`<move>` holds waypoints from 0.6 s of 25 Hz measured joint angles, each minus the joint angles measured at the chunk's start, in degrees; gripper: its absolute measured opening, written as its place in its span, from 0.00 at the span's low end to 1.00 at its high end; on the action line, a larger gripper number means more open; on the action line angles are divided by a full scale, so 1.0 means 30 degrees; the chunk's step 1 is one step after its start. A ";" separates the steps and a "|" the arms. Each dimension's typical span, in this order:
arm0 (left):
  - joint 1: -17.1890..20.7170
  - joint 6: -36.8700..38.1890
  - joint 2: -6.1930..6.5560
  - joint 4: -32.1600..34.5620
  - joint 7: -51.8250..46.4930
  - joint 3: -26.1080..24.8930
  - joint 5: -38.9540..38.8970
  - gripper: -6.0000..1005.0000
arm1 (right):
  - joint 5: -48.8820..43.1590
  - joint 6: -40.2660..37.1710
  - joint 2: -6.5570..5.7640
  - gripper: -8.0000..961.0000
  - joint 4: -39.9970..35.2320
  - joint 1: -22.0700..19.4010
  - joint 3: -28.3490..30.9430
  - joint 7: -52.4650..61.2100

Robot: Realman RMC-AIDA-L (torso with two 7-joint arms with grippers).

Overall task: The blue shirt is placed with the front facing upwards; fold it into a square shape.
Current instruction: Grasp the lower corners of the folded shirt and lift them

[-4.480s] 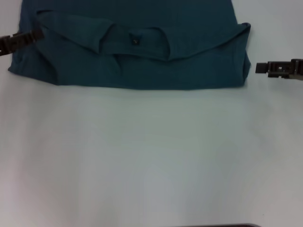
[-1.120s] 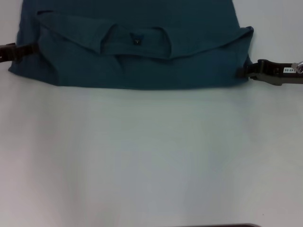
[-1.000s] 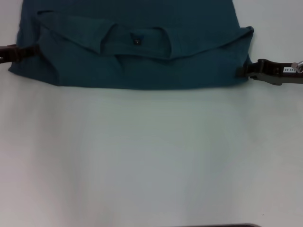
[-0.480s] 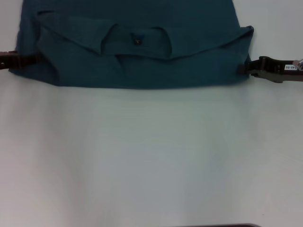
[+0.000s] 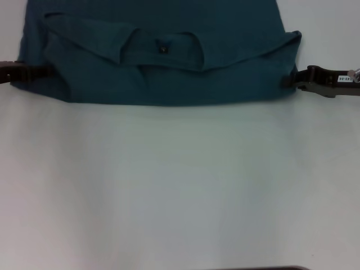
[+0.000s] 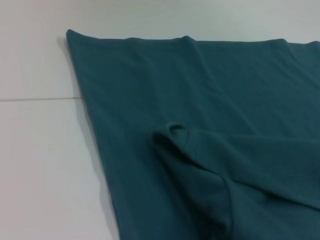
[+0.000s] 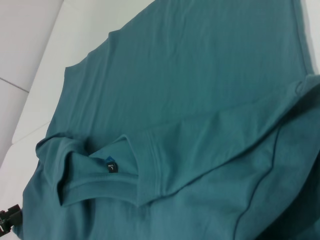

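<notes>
Blue shirt: you see the large dark teal-blue cotton T-shirt (image 5: 163,67) lying flat on the white desk (image 5: 180,185), filling the far part of the head view, its near fold line running straight across from one hand to the other.
Shirt top layer: a folded-over band lies along the near edge, with the neck opening turned up and a small dark neck label (image 5: 162,49) showing in the middle; the label also shows in the right wrist view (image 7: 111,165).
Shirt surface: plain teal all over; you find no print on any face that shows.
Left hand: the dark left hand (image 5: 25,73) lies low at the shirt's left edge, its tip meeting the cloth near the near left corner. Whether it is wide, narrow or pinching cloth you cannot tell.
Right hand: the dark right hand (image 5: 289,80) lies at the shirt's right edge, close to the near right corner, its tip against the folded layers. Its grip you cannot tell either.
Left wrist view: you look along the shirt (image 6: 200,125) towards a far corner, with a raised pucker of folded cloth in the middle.
Desk: white and smooth, with a thin seam line (image 6: 40,99) running up to the shirt's edge.
</notes>
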 joint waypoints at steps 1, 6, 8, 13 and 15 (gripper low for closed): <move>-0.0025 0.0005 0.0001 0.0001 -0.0001 0.0000 0.0000 0.71 | 0.0000 0.0001 0.0000 0.08 0.0000 -0.0007 0.0000 0.0000; -0.0036 0.0285 0.0068 0.0001 -0.0001 0.0013 0.0037 0.71 | -0.0002 0.0001 0.0000 0.09 -0.0021 -0.0016 0.0001 0.0000; -0.0039 0.0407 0.0098 -0.0002 -0.0098 0.0014 0.0301 0.71 | -0.0002 0.0000 -0.0001 0.09 -0.0034 -0.0017 0.0001 -0.0001; -0.0134 0.0603 0.0078 -0.0057 -0.0687 0.0012 0.1654 0.71 | -0.0002 0.0001 -0.0001 0.09 -0.0069 0.0036 0.0001 0.0015; -0.0114 0.0722 0.0045 -0.0133 -0.0757 0.0012 0.1727 0.71 | -0.0003 0.0001 -0.0001 0.09 -0.0078 0.0065 0.0001 0.0017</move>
